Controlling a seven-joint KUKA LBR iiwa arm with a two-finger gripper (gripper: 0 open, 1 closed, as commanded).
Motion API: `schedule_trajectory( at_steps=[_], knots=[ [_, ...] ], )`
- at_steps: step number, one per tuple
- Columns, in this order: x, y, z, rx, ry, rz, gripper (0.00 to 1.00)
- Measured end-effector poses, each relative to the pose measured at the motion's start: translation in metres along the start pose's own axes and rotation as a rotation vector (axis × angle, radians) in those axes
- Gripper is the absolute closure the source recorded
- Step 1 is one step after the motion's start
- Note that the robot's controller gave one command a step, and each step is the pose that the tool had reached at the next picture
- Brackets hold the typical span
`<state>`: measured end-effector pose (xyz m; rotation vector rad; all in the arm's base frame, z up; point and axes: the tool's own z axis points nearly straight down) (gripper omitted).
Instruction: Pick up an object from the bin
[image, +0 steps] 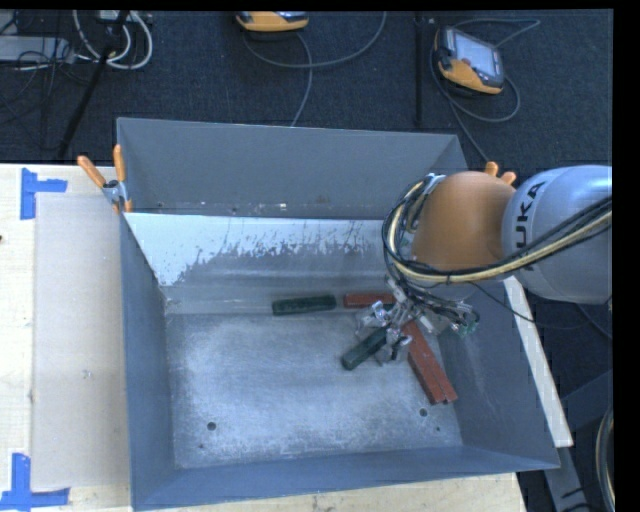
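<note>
Right at the gripper (392, 328), low over the bin (300, 180) floor, sits a dark block (360, 354). Its upper end is tucked in under the gripper's metal, and its other end pokes out down and to the left. They look to be touching, but I cannot tell whether the gripper is open, closed or clamped on that block, because wrist parts and wires crowd the spot.

Just right of the gripper and below it, a red-brown bar (432, 372) lies flat on the floor. It slants away down and to the right, and its upper end disappears under the gripper, close beside the block.

Just above and to the gripper's left lies a shorter red-brown piece (362, 299). It runs along the foot of the bin's back wall, with its right end going in behind the wrist.

Further left on the same line, well apart from the gripper, a dark green stick (305, 305) also lies flat along the back wall. A small gap separates it from the red-brown piece.

Beyond the stick, to the gripper's left and below, the grey floor is scuffed pale.

Above the gripper is the orange cover (455, 220) on the wrist, with black and yellow cables (398, 255) looped round its left side and hanging toward the gripper. Past the cover, the grey arm (565, 235) stretches off to the right, crossing over the bin's right rim.
</note>
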<state>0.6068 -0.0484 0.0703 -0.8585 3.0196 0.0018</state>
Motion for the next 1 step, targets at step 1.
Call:
schedule_trajectory(
  at_steps=[1],
  knots=[
    [-0.0138, 0.0198, -0.1377, 0.005, -0.007, -0.043, 1.00]
  ],
)
